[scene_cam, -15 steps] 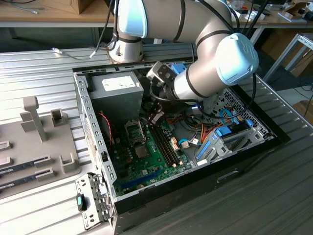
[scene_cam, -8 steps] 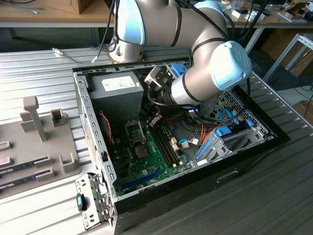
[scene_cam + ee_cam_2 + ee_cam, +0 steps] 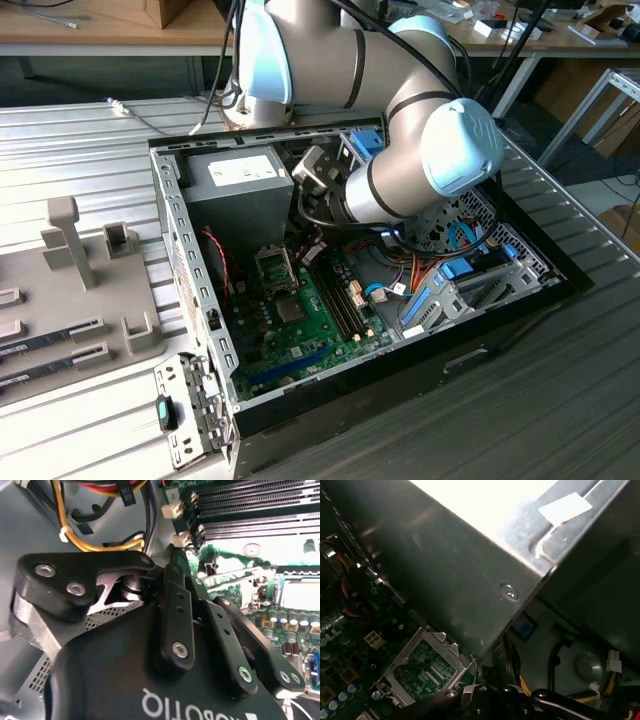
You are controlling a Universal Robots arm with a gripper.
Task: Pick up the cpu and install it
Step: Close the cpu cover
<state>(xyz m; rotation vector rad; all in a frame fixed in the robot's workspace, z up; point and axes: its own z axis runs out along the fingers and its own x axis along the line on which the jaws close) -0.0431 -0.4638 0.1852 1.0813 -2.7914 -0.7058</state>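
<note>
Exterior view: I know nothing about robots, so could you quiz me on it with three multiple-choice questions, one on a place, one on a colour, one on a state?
1. Where does the arm reach?
A. into the case
B. over the tray
C. toward the floor

2. What colour is the motherboard?
A. red
B. green
C. white

3. How is the case?
A. shut
B. upside down
C. open

Answers:
1 A, its end sits inside the case walls, beside the power supply.
2 B, the board shows green.
3 C, the board lies in plain sight.
</note>
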